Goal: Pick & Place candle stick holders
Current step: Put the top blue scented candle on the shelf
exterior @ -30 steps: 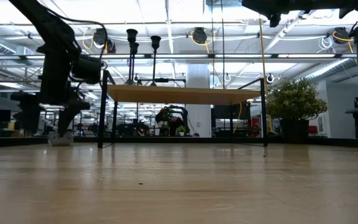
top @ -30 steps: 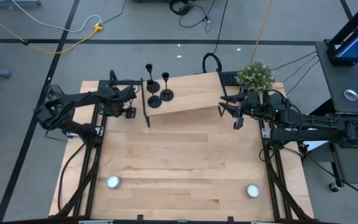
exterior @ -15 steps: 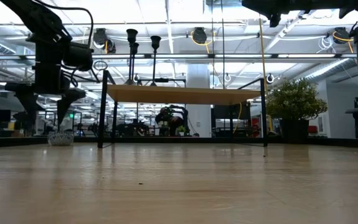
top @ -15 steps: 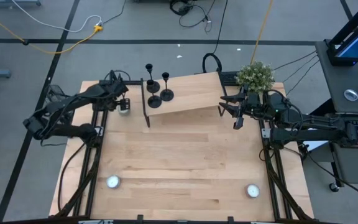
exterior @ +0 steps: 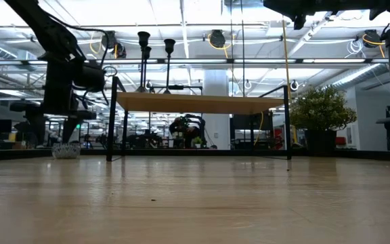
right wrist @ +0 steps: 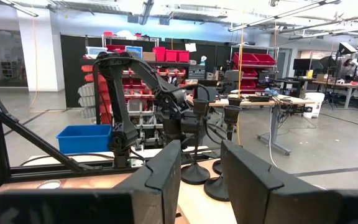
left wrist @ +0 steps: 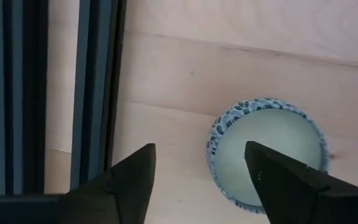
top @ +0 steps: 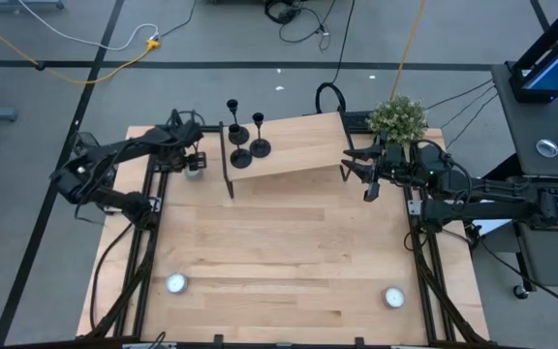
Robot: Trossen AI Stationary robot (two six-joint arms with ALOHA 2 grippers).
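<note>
Three black candle stick holders [top: 241,136] stand by their round bases on the left end of a raised wooden shelf [top: 294,153]. They also show in the low view [exterior: 143,59] and the right wrist view [right wrist: 196,146]. My left gripper [top: 188,155] hangs open over the table's far left corner. Directly below it, in the left wrist view, is a small round bowl with a patterned rim [left wrist: 266,152], and my left gripper [left wrist: 201,171] touches nothing. My right gripper [top: 366,176] waits open at the shelf's right end, empty.
The small bowl [top: 194,167] rests on the table just left of the shelf's dark leg [top: 227,165]. Two small white round candles [top: 175,283] [top: 393,297] lie near the table's near edge. A potted plant [top: 397,116] stands at the far right.
My left gripper has stayed low over the small bowl and drawn a little toward the table's far left corner. The bowl, hidden under it before, now shows on the table. My right arm has kept still.
</note>
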